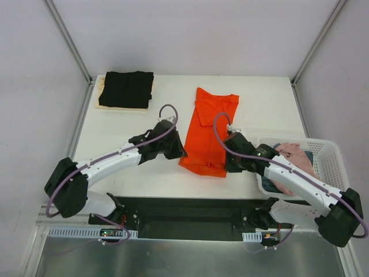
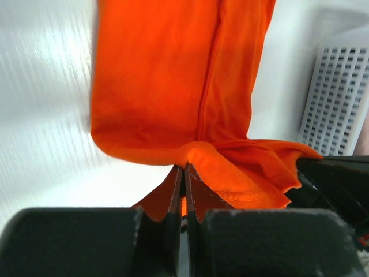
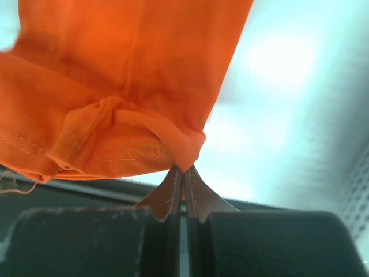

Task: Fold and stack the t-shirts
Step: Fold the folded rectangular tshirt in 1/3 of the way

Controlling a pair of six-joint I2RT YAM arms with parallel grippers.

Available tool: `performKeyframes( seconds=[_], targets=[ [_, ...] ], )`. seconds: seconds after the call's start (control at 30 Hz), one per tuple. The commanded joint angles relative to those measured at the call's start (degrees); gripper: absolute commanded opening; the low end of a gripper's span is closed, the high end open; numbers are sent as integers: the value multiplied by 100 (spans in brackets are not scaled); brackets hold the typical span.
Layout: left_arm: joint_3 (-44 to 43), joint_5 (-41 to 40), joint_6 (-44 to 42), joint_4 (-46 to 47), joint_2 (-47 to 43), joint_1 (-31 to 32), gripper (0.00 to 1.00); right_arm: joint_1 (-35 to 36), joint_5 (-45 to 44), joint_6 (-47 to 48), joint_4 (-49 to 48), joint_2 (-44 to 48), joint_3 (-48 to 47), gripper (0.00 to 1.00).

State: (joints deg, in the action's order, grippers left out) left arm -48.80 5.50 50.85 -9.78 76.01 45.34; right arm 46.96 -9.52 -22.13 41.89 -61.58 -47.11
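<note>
White table, enclosed by pale grey walls and seen from above, with both arm bases at its near edge. We note the following, in descending order of size.

The left arm and the right arm each reach inward toward the table's middle.

The orange t-shirt lies in a long strip near the centre, its far end flat on the surface and its near hem bunched between the two arms.

The white lattice basket stands at the right edge, just beside the right arm. It holds a pink t-shirt and a dark blue one, both crumpled.

The black t-shirt sits folded at the far left corner, on top of a cream t-shirt of which we see only the edges.

The left gripper meets the hem's left corner. In its wrist view we see the jaws pressed together with orange cloth pinched between them.

The right gripper meets the right corner. Its jaws are likewise clamped on a gathered fold of the stitched hem.
</note>
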Motion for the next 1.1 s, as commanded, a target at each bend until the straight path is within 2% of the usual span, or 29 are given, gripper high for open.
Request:
performKeyframes(
  seconds=[0.0, 0.17, 0.47, 1.07],
  targets=[
    [-709, 38, -391, -41, 615, -393, 0, -503, -366, 788, -198, -301, -579, 1],
    [-1360, 153, -550, -33, 1187, -711, 0, -1117, -507, 1158, -304, -784, -1158, 1],
    [-2353, 364, -893, -77, 2083, -1071, 0, -1856, 169, 1448, -726, -1672, -1669, 1],
    [-3610, 777, -1007, -270, 3595, -1458, 0, -2613, 653, 1765, -963, -3280, -2592, 1]
  ],
)
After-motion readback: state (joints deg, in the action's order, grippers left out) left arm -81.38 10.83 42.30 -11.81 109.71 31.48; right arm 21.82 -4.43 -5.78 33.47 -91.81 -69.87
